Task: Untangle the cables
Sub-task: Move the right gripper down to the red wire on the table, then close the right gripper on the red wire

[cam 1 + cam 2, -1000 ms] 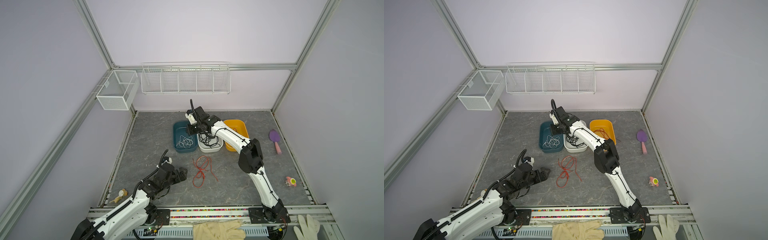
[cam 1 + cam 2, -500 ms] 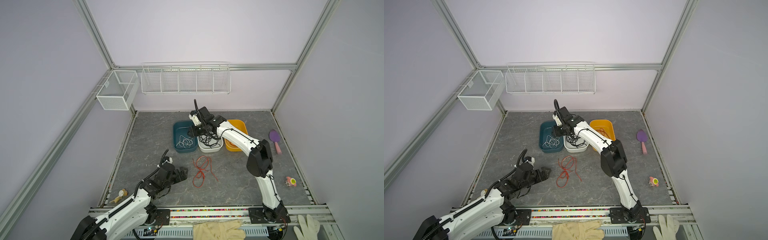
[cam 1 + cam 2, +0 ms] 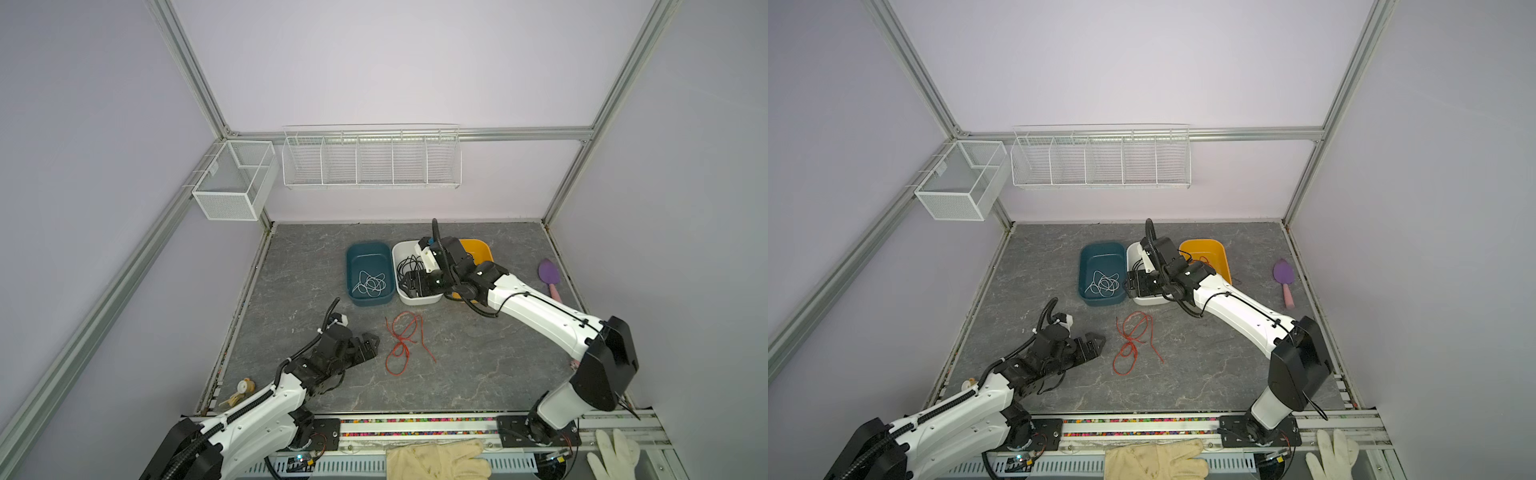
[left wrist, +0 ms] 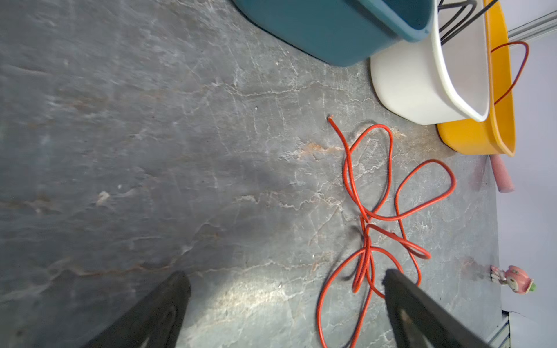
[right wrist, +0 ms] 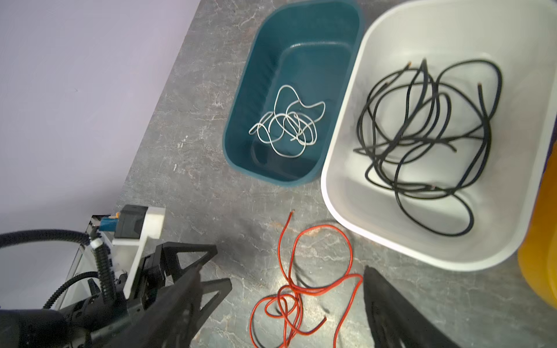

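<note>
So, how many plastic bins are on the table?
3, side by side: teal bin on the left, white bin in the middle, yellow bin on the right. None hidden.

Left arm stretches low and forward, the left tool (image 3: 372, 347) spread wide, empty; right arm reaches far forward, the right tool (image 3: 409, 284) angled down, jaws apart, gripping nothing

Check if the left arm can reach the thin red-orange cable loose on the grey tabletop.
Probably yes: the left gripper stands open right beside the thin red-orange cable, with only bare grey tabletop between them and nothing lying over it.
</note>
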`<state>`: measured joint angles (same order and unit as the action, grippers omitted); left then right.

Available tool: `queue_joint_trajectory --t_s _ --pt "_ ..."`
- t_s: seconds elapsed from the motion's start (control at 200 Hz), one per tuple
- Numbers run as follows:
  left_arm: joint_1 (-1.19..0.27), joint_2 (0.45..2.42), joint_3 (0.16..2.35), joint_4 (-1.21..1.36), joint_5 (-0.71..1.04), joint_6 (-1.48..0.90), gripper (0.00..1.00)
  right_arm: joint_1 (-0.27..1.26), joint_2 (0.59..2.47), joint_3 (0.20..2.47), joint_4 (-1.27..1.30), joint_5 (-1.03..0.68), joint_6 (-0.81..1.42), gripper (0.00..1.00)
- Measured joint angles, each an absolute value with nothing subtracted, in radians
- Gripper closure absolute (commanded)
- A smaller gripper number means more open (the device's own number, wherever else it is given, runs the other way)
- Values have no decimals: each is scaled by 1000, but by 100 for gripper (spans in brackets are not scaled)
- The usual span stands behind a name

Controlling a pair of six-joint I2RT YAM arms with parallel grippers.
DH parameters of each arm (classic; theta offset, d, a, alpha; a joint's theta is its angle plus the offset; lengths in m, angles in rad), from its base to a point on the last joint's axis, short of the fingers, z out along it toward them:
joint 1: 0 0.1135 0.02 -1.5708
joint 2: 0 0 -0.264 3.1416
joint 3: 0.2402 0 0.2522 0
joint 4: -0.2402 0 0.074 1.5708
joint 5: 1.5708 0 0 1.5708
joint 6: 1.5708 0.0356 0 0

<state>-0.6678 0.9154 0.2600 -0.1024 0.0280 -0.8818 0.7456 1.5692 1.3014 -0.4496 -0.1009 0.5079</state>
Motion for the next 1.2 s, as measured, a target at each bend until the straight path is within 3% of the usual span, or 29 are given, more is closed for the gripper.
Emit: queue_joint_trajectory --t_s 0.27,0.839,1.199 --pt "-668 976 263 -45 45 -884 1 784 1499 1103 -358 -97 663 19" --pt "-675 1047 289 2 54 -890 2 821 1629 1040 -257 -45 802 26" --pt "-695 1192 390 -5 63 -885 7 819 1707 1034 -221 -43 814 44"
